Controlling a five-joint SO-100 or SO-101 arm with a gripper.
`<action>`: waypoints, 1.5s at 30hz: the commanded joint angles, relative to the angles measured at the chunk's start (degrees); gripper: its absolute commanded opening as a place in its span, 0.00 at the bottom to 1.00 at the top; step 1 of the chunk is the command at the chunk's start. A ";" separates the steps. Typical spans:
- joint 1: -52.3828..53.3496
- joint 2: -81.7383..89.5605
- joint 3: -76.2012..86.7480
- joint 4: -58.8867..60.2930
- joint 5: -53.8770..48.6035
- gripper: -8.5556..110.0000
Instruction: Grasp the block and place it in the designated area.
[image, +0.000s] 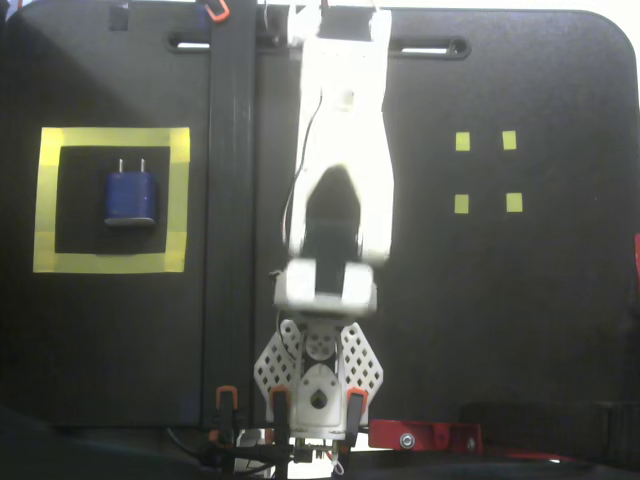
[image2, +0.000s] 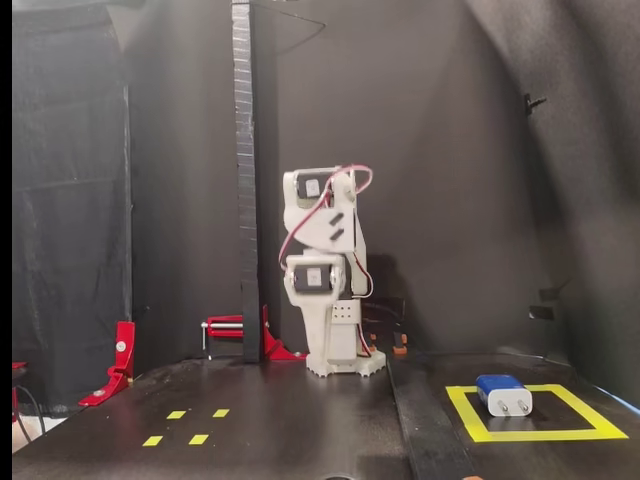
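Risk: little seems left to go wrong; a stray arm sweep toward 9 o'clock could knock the block out of the frame.
Block: the block (image: 131, 196), a small dark blue cuboid with two silver prongs pointing to 12 o'clock, lies flat.
Place: inside the designated area (image: 110, 263), on the black worktop (image: 520, 300).
Claw: cannot tell whether apart or together; it holds nothing visible.
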 joint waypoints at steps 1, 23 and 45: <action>-0.44 7.82 3.78 -5.19 -0.53 0.07; -1.49 53.70 56.16 -60.47 0.09 0.07; -2.64 80.86 84.81 -63.90 -3.60 0.07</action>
